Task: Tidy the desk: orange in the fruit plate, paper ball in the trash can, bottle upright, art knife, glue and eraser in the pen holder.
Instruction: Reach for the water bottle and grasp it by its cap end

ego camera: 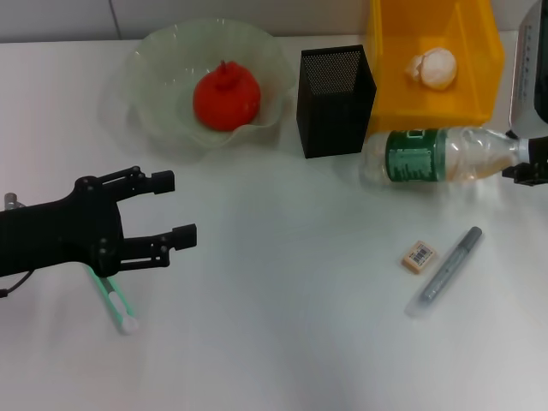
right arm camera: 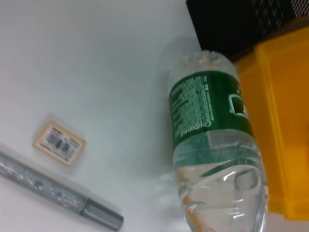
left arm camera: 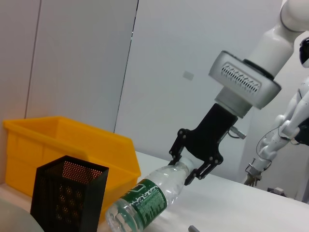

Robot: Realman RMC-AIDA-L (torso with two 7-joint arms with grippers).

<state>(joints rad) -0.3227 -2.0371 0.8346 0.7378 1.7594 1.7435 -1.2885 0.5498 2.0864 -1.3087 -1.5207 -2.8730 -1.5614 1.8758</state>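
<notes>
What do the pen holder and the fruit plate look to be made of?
Pen holder: likely black metal mesh, matte; small perforations show across its walls. Fruit plate: translucent pale green glass or plastic, glossy, with a wavy rim; which one is unclear.

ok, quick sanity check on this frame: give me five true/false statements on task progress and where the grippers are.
1. The orange sits in the fruit plate. True.
2. The bottle stands upright. False: it is held tilted beside the yellow bin.
3. The right gripper has its fingers around the bottle's neck. True.
4. The eraser is in the pen holder. False: it lies on the desk next to the grey pen-like tool.
5. The left gripper holds the paper ball. False: it is open and empty; the ball is in the bin.
</notes>
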